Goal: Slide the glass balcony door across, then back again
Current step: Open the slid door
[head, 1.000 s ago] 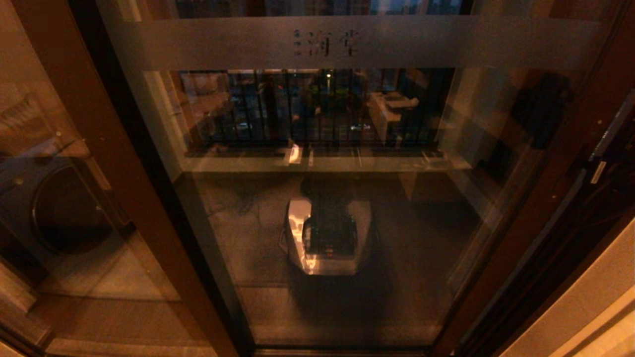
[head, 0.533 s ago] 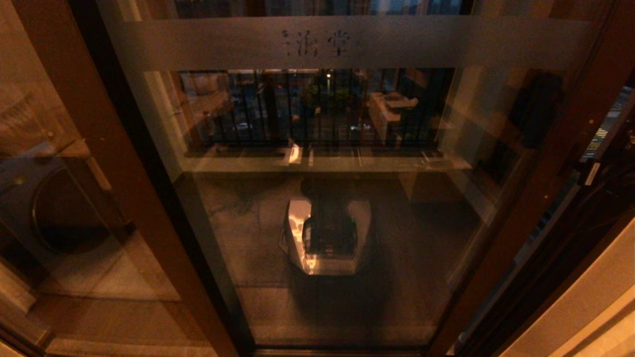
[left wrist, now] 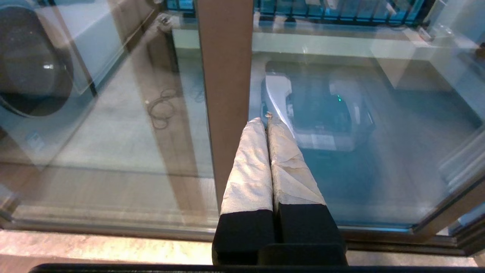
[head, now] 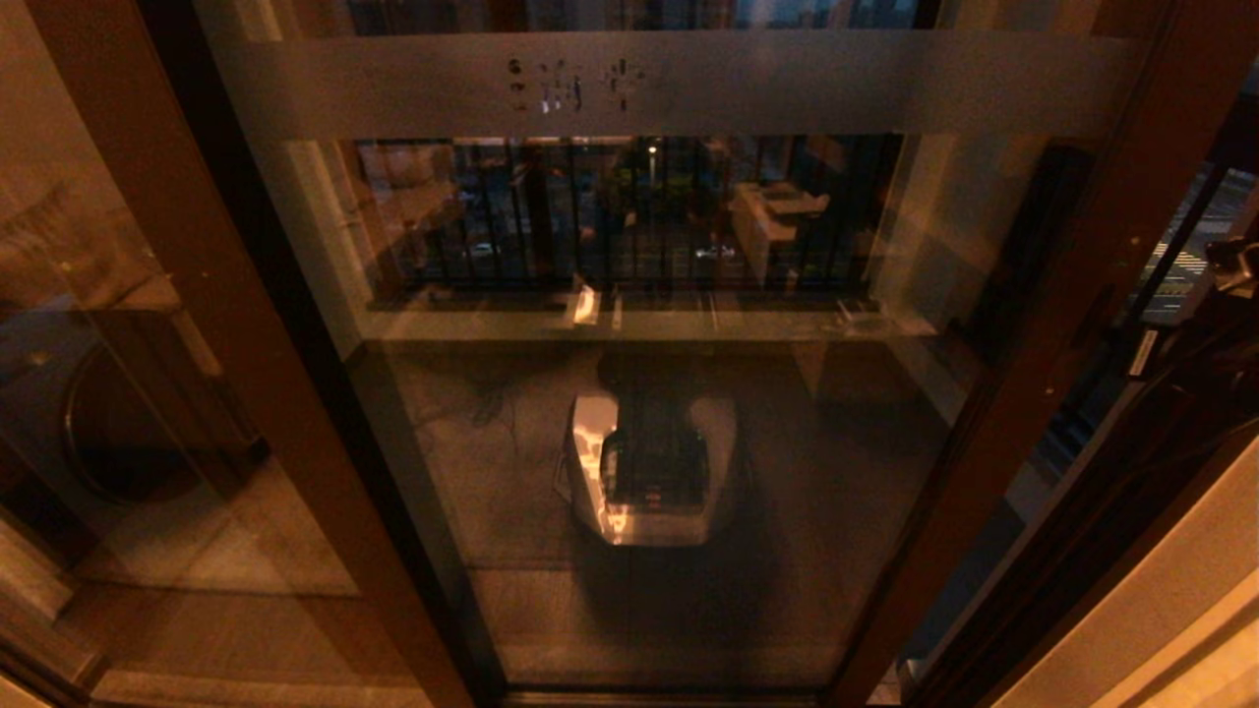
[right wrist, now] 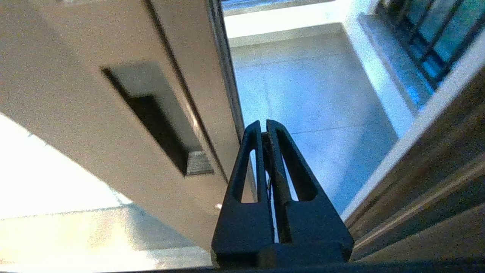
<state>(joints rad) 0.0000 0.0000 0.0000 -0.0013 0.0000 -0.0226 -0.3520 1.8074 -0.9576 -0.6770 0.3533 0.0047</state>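
Door: we see the glass balcony door (head: 679, 393) partly slid toward the left, a gap beside its right stile.
Right gripper (right wrist: 264, 127): clenched, empty, at the stile's edge near the handle (right wrist: 159, 125).
Left gripper (left wrist: 265, 120): clenched, empty, before the glass.

A narrow gap stands open between the glass balcony door (head: 1072, 324) stile and the dark jamb (head: 1131, 531); glass blocks elsewhere.

The glass balcony door (head: 669, 413) — reddish-brown frame, frosted grey band — beside black-railed balcony railing (head: 629, 211).
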